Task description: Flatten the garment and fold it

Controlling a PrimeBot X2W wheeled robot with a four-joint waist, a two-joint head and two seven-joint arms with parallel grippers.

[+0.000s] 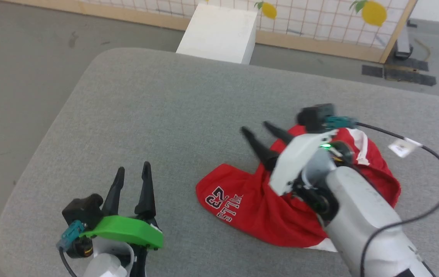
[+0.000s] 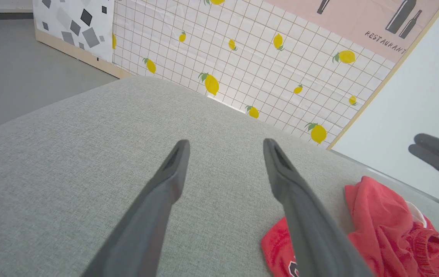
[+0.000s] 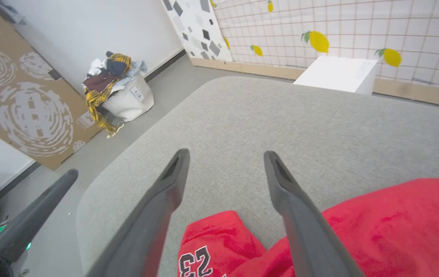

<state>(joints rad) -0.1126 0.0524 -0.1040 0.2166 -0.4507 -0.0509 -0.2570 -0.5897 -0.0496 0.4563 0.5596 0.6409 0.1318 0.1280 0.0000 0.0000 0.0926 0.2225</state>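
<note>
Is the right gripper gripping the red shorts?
No, the right gripper stands open above the crumpled shorts, with the grey table and some of the red cloth showing in its gap.

Head camera looks down on the table; 2 wrist cameras skim low, sharing the garment.

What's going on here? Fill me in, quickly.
A two-armed robot is working on red shorts, which lie crumpled on the grey table, not yet flattened or folded. Its right gripper is open and empty, poised over the heap's edge. Its left gripper is open too, over bare table to the shorts' left.
</note>
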